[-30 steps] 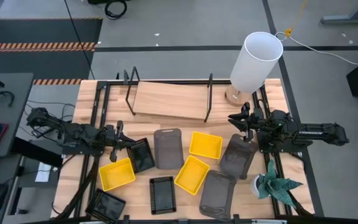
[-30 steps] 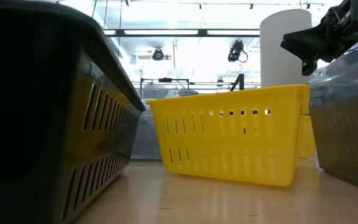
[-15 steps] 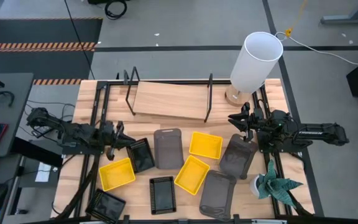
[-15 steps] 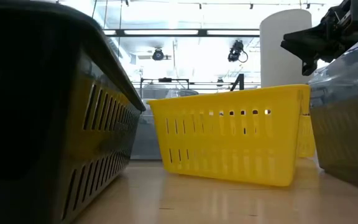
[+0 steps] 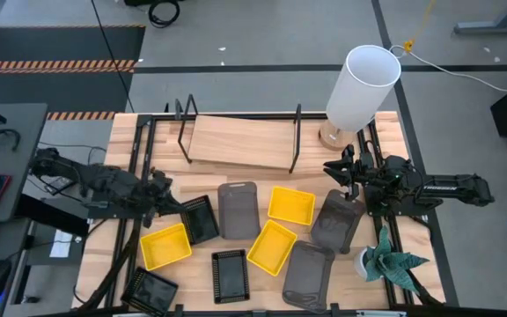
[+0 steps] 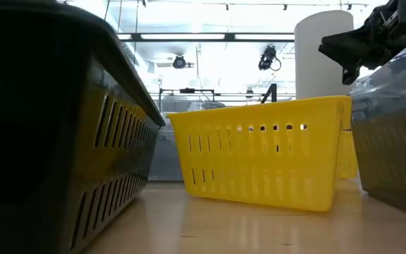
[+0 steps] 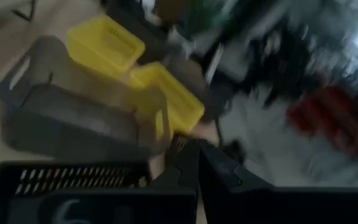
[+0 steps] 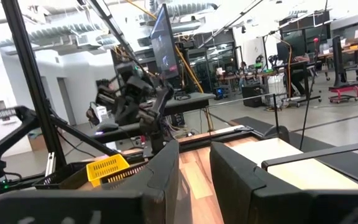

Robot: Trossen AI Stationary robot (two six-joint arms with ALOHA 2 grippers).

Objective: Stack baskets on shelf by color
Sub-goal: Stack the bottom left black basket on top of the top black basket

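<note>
Several baskets lie on the slatted table: yellow ones (image 5: 165, 246) (image 5: 291, 204) (image 5: 271, 246), black ones (image 5: 201, 218) (image 5: 230, 275) (image 5: 150, 291), and dark grey ones (image 5: 238, 210) (image 5: 337, 220) (image 5: 306, 275). The shelf (image 5: 240, 141) stands bare at the far side. My left gripper (image 5: 163, 197) is just left of the black basket (image 7: 73, 193); its fingers look shut. My right gripper (image 5: 341, 169) hovers slightly open above the far end of the right dark grey basket (image 6: 393, 127), and it shows in the low view (image 6: 351, 49) too.
A white cylindrical lamp (image 5: 363, 84) stands at the far right corner beside the shelf's end frame. A small potted plant (image 5: 390, 264) sits at the near right edge. Baskets crowd the table's near half. Bare wood shows between the baskets and the shelf.
My left gripper has drawn back a little toward the table's left edge, away from the black basket, which has stayed where it was. Its wrist view is blurred by motion. The right arm has kept still.
</note>
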